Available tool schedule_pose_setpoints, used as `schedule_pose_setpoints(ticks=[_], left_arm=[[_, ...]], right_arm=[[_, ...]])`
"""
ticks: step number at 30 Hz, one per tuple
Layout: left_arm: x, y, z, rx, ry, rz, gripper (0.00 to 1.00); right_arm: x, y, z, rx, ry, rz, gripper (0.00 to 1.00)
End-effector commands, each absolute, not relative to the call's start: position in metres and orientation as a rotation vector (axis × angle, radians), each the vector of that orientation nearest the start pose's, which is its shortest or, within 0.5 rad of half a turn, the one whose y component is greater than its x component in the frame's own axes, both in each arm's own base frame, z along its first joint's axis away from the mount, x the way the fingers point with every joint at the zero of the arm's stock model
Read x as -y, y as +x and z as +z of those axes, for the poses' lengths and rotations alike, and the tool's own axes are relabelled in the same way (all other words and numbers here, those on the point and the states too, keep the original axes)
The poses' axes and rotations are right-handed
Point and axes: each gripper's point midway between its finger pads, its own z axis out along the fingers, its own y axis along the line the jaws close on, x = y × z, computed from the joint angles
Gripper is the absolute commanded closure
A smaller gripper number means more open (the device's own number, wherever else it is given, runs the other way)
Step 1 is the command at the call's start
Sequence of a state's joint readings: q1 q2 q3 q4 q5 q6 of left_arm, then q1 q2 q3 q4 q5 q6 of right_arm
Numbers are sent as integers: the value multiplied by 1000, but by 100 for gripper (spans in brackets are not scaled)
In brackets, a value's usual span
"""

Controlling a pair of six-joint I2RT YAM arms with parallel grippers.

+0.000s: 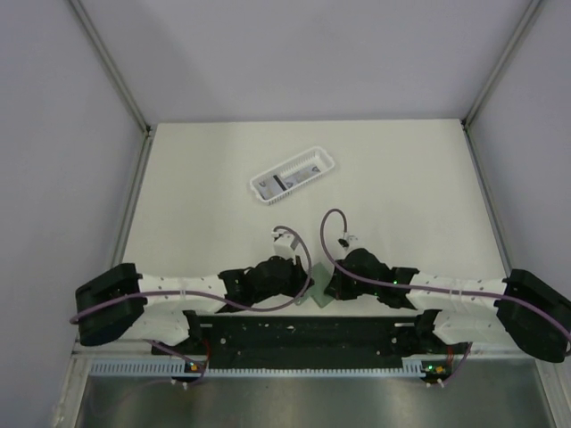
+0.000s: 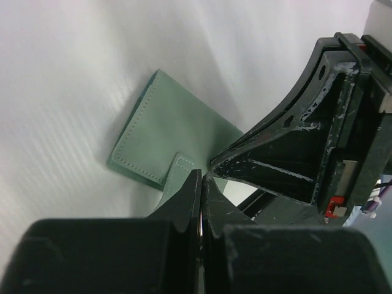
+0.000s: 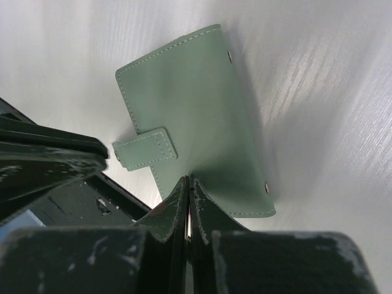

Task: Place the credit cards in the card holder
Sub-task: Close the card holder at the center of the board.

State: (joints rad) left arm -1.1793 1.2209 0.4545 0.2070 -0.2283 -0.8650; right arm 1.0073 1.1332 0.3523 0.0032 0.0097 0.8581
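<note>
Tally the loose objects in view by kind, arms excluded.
Holder: 1
Basket: 1
Cards: 1 for certain, inside the basket; any others are too small to tell
Total: at least 3

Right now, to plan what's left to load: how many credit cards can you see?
1 for sure: a credit card with a black stripe, lying in the white basket. More may be stacked beneath it, but they are too small to tell.

1. The card holder point(image 1: 314, 291) lies at the overhead frame's lower centre, between the left gripper point(image 1: 302, 283) and the right gripper point(image 1: 328, 287).
2. The basket point(image 1: 326, 162) sits above it, mid-frame, with a credit card point(image 1: 277, 185) inside.
</note>
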Motion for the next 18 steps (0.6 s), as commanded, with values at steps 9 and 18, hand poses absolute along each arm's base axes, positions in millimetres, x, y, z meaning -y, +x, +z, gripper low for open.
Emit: schedule_pose_setpoints(ticks=[9,18], left_arm=[[336,130,41,-2350,194,-1008,100],[319,119,23,-2383,178,-1009,100]], right_arm=[[-248,124,53,-2459,-218,864,77],[-218,128,60,-2417,-266,779,45]])
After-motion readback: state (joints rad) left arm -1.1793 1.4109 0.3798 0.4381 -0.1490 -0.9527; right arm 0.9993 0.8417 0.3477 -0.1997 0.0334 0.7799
